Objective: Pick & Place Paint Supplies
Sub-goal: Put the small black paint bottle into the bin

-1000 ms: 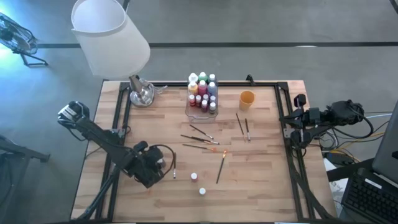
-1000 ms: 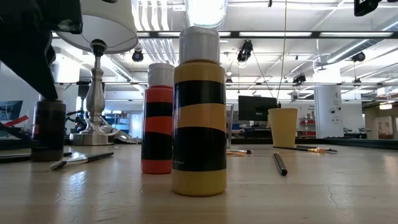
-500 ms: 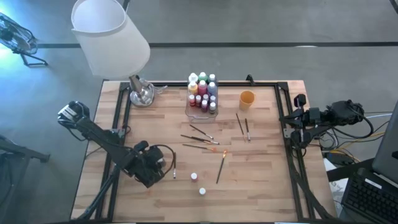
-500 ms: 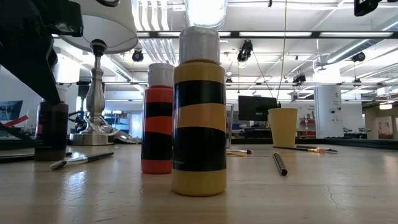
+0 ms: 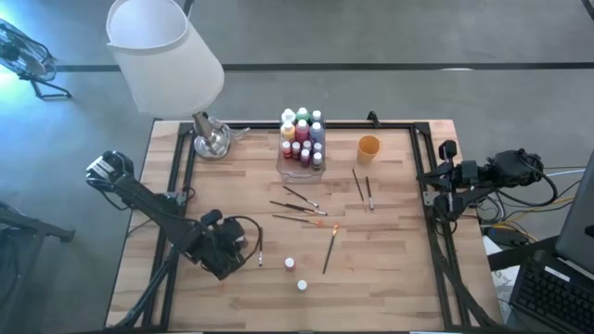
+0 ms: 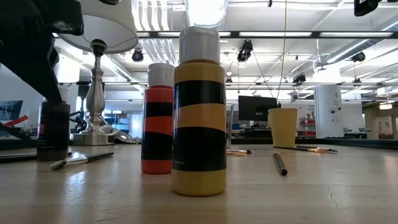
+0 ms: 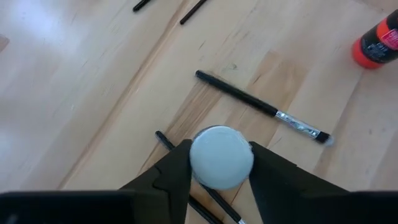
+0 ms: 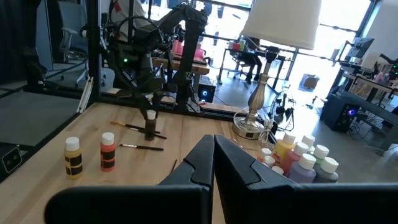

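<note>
Our left gripper [image 7: 219,186] stands at the near-left part of the table [image 5: 390,278], its two fingers [image 7: 171,177] bracketing the white cap of a dark paint bottle [image 7: 221,157]. From the wrist view the pads sit right against the cap's sides, and from the low view the bottle still stands on the wood, so we judge it not yet lifted, and we cannot be sure the squeeze is complete. Two brushes lie close by: one thin brush [image 7: 260,109] with a metal ferrule just beyond the bottle, another partly hidden under it.

To do this step well, we want the grip firm on the bottle body below the cap, the bottle upright, and a straight lift before any sideways travel, so the nearby brushes are not swept along.

Farther out, a red bottle [image 6: 157,118] and a yellow bottle [image 6: 199,112] stand near the table's front edge, more brushes [image 5: 297,209] lie scattered mid-table, and the clear box [image 5: 302,167] at the far side already holds many bottles, beside an orange cup [image 5: 368,147].

Our right gripper [image 8: 213,155] waits off the right edge with its fingers pressed together, holding nothing
</note>
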Tool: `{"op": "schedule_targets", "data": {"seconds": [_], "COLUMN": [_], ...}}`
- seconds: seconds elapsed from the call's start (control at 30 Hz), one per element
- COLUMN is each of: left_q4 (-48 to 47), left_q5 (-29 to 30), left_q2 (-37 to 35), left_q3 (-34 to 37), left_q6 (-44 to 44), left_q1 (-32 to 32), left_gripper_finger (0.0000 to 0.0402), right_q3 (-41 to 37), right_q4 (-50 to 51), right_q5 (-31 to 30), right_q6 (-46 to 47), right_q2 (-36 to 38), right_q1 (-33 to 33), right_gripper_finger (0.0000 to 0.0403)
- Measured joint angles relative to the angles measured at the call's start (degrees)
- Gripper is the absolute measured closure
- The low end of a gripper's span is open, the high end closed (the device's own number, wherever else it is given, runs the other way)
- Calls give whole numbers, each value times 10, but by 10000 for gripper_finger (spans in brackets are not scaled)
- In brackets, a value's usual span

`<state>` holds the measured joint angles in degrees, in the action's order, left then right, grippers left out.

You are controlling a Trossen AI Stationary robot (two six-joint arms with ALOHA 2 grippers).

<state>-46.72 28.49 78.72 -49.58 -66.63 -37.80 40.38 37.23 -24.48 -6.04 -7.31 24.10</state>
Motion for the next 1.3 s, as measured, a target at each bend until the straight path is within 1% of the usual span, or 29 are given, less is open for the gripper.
{"op": "schedule_targets", "data": {"seconds": [0.1, 0.27, 0.4, 0.57, 0.77, 0.9, 1.0, 1.13, 1.3], "left_q4": [1, -1, -3, -3, -4, 3, 30, 78, 158], "left_q5": [1, 2, 14, 73, 180, 241, 258, 256, 208], "left_q2": [0, -1, -9, -32, -63, -76, -83, -84, -84], "left_q3": [0, 0, 0, 0, -18, -39, -54, -71, -78], "left_q6": [2, 6, 6, 7, 29, 78, 130, 209, 311], "left_q1": [0, 0, 2, 5, 19, 41, 71, 126, 207], "left_gripper_finger": [280, 281, 281, 281, 281, 281, 281, 278, 277], "right_q3": [0, 0, 0, 0, 0, 0, 0, 0, 0], "right_q4": [0, 0, 0, 0, 0, 0, 0, 0, 0], "right_q5": [0, 0, 0, 0, 0, 0, 0, 0, 0], "right_q6": [0, 0, 0, 0, 0, 0, 0, 0, 0], "right_q2": [0, 0, 0, 0, 0, 0, 0, 0, 0], "right_q1": [0, 0, 0, 0, 0, 0, 0, 0, 0], "right_gripper_finger": [394, 394, 394, 394, 394, 394, 394, 394, 394]}}
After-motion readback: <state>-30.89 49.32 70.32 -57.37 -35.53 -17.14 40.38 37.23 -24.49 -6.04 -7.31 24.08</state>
